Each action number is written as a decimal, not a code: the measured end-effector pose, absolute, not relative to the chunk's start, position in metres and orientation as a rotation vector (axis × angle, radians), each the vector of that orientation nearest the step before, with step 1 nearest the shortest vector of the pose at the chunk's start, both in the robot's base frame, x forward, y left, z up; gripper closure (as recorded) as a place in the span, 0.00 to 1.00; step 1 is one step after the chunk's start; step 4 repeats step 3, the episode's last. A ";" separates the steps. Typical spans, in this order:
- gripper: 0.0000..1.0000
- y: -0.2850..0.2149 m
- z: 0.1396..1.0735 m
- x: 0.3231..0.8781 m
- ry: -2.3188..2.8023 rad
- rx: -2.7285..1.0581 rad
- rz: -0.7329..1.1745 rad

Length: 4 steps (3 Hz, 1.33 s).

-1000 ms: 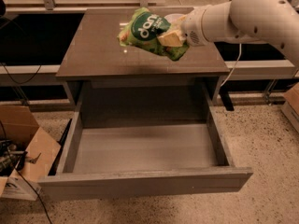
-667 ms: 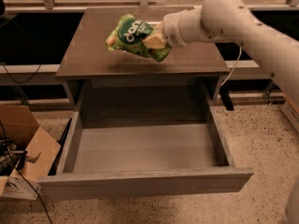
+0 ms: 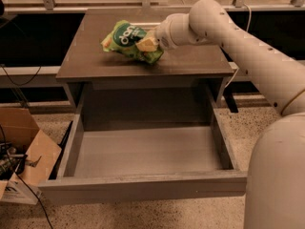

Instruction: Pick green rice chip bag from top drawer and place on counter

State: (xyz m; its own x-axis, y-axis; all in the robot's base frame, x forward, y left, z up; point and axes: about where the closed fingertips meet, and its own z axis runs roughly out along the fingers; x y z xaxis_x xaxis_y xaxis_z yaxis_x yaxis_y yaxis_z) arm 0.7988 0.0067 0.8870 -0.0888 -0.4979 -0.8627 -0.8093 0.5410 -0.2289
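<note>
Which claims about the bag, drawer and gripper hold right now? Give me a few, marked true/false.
1. The green rice chip bag is over the counter, outside the top drawer. True.
2. The top drawer is pushed shut. False: it is pulled out wide, its grey inner floor in plain view.
3. The gripper is clamped on the bag's right end, above the counter. True.
4. A cardboard box stands on the counter. False: the cardboard box sits on the floor, left of the drawer.
</note>
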 end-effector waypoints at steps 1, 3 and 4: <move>0.28 0.009 0.885 0.799 1.744 -1.098 0.380; 0.00 0.013 0.882 0.799 1.745 -1.103 0.386; 0.00 0.013 0.882 0.799 1.745 -1.103 0.386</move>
